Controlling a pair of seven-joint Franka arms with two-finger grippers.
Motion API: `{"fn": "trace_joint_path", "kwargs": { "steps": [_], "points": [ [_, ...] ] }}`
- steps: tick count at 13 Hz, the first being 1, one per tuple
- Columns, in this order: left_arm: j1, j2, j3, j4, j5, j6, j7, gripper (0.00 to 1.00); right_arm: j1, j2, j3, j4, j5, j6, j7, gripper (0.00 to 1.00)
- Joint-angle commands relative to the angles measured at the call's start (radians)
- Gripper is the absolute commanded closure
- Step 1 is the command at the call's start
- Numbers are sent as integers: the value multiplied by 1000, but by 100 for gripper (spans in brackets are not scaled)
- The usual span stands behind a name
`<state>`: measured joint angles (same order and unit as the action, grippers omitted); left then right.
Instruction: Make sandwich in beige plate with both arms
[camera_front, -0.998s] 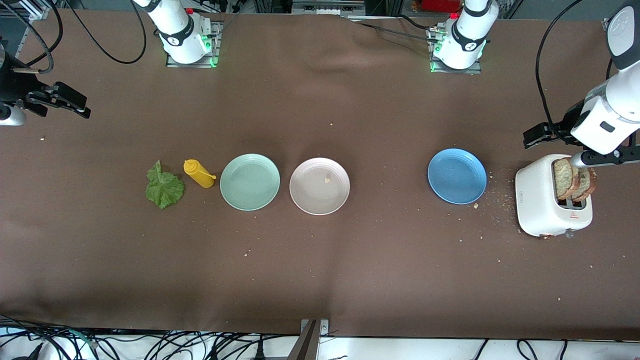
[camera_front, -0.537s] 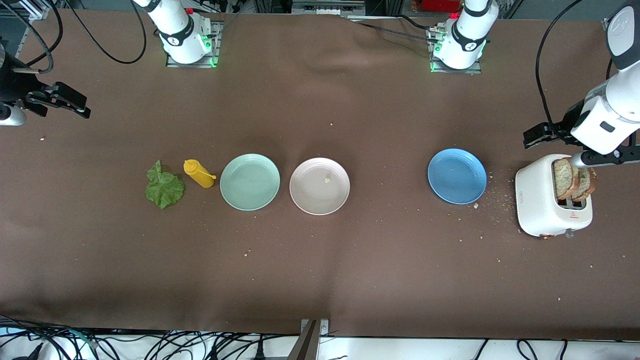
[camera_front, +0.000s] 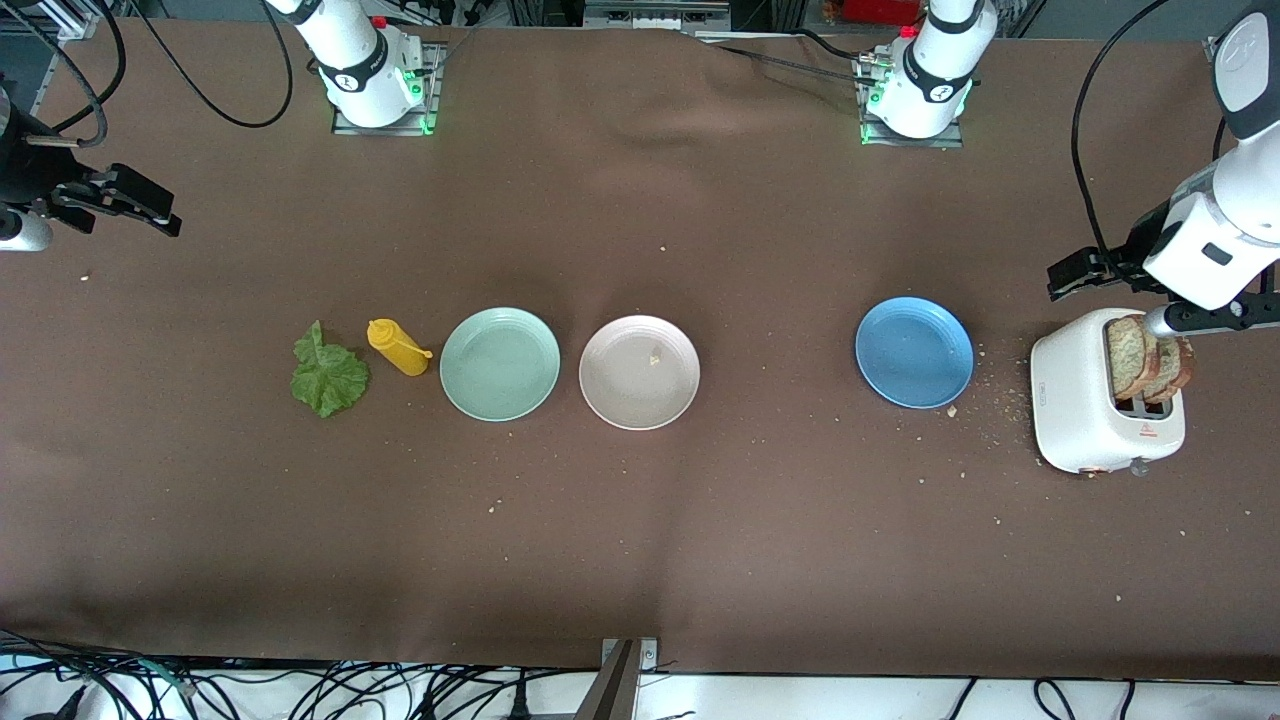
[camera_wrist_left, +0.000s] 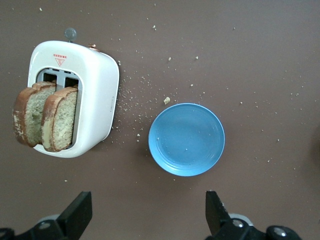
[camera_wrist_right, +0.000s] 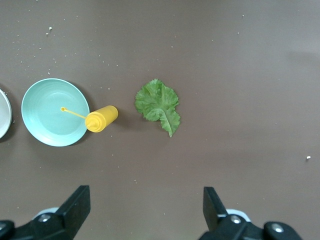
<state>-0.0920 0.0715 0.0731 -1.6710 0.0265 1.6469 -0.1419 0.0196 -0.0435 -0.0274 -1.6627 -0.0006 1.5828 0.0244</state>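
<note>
Hovering beside the toaster (camera_front: 1075, 400), the left end effector (camera_wrist_left: 145, 220) stands with its fingers spread wide and nothing between them. It is over bare desk (camera_front: 700, 550) between the toaster and the robots' bases. Against the views from a second ago it has stayed in place. Nothing else on the desk has moved. In my judgement the pick of the first slice has not begun and the task is at its start.

The right end effector (camera_wrist_right: 145, 215) is likewise spread and empty. It waits over the desk at the right arm's end, well apart from the lettuce leaf (camera_front: 328, 375).

Containers:
- The toaster holds two toast slices (camera_front: 1150, 360) standing raised in its slots, side by side.
- The blue plate (camera_front: 914, 352), beside the toaster, holds nothing. Crumbs lie scattered on the desk between the two.
- The beige plate (camera_front: 620, 390), mid-desk, holds a single crumb (camera_front: 655, 357) and no part of the sandwich.
- The mint-green plate (camera_front: 500, 363), just beside the beige plate toward the right arm's end, is empty.
- A yellow squeeze bottle (camera_front: 397, 347) stands upright with its nozzle pointing at the mint-green plate's rim. The lettuce leaf lies flat just beside the bottle.
</note>
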Motion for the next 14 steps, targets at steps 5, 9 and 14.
{"fn": "trace_joint_path", "kwargs": {
  "steps": [5, 9, 14],
  "points": [
    [0, -2, -3, 1, 12, 5, 2, 0, 2, -3, -2, 11, 1, -12, 5, 0],
    [0, -2, -3, 1, 12, 7, 2, 0, 2, -1, -2, 11, 2, -10, -3, 0],
    [0, -2, -3, 1, 12, 7, 2, 0, 11, 14, 9, 11, 5, -82, -12, 0]
  ]
}}
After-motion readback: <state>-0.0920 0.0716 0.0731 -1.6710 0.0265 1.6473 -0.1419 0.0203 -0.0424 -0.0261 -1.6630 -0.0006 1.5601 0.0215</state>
